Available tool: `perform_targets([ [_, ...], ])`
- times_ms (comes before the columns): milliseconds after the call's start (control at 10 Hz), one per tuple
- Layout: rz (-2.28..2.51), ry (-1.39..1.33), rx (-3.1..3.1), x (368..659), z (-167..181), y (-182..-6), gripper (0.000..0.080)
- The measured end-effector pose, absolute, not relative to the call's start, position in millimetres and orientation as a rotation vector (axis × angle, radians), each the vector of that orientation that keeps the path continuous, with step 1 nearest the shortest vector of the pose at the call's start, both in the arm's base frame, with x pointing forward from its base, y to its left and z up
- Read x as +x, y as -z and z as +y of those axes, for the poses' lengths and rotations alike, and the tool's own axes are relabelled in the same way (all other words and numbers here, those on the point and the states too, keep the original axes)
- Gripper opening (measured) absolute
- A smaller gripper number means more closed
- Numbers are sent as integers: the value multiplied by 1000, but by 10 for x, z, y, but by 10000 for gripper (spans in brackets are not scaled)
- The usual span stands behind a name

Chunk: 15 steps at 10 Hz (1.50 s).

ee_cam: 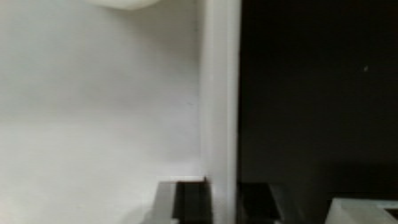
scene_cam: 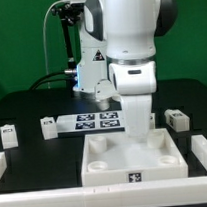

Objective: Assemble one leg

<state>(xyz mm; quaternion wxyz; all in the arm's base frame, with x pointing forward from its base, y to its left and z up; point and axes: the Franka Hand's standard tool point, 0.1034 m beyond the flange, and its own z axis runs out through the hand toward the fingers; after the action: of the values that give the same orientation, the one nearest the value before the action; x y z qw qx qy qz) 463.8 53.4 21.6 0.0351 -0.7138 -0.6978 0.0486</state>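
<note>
Seen from the exterior camera: large white arm upright over the middle of a black table, reaching straight down. Below it, at the front of the table, a broad white square panel with raised rims, lying flat. Behind the panel, the marker board, flat on the table and touching nothing else. Pincer lowered inside the panel near the middle of its far edge, its tip hidden among white surfaces. Nearest leg standing on the table just outside the panel's far corner, on the exterior view's right of the pincer, near it but apart, tag facing the camera. Second leg and third leg standing well apart from the pincer on the exterior view's left, beyond the marker board. Seen from the wrist camera: two dark fingers set narrowly, a thin white strip running between them, pale surface on one side and dark on the other. The strip is gripped between the fingers.
</note>
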Motion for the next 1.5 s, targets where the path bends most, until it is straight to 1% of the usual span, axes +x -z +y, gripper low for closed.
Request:
perform_targets([
  [200,-2142,-145,-2198,4770,652,-214,62],
  [500,-2140,-130,-2207,4929,740,-217,62],
  [800,-2132,-135,-2211,4925,779,-214,62],
  [900,-2132,-136,-2211,4926,777,-214,143],
  [1000,-2132,-136,-2211,4926,776,-214,280],
  [1100,-2131,-136,-2212,4926,775,-214,280],
  [1200,-2131,-136,-2212,4926,775,-213,495],
  [1300,-2131,-136,-2212,4926,774,-213,611],
  [1400,-2131,-136,-2212,4926,774,-213,611],
  [1500,-2131,-136,-2212,4926,774,-213,638],
])
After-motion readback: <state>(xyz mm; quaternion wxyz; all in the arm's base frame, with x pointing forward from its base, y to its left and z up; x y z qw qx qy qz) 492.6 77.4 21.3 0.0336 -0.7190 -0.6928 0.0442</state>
